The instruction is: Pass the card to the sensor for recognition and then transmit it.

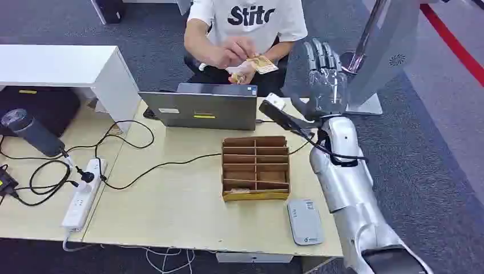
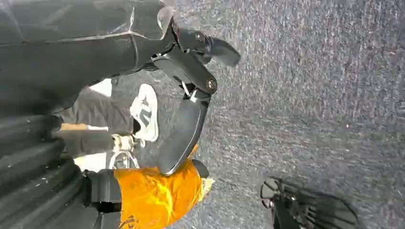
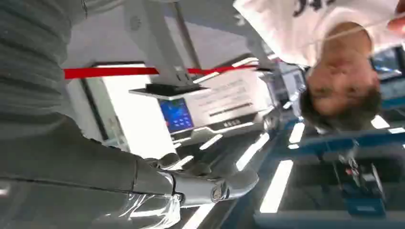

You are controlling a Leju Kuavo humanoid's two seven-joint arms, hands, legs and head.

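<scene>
A: While the right hand (image 1: 323, 77) is raised at the far right of the table (image 1: 182, 211), where is the card?

B: The card (image 1: 262, 64) is with the person (image 1: 245, 28) who sits at the far side, behind the laptop (image 1: 200, 105). The person holds it in both hands, apart from the robot.

A: Why does the hand stand so high?

B: I judge it is raised toward the person, as in a handover: the palm is upright and the fingers (image 1: 318, 56) point up. They are spread and straight, and they hold nothing and touch nothing.

A: And the sensor?

B: The small grey reader (image 1: 305, 221) lies on the near right edge of the table, just beside the wooden sorter box (image 1: 255, 168). I think it lies there so the right arm can reach it easily.

A: What about the left hand?

B: The left hand (image 2: 186, 95) hangs over the grey carpet. Its dark fingers (image 2: 184, 133) are loosely apart and hold nothing.

A: So the task?

B: The recognition step seems not yet done.
</scene>
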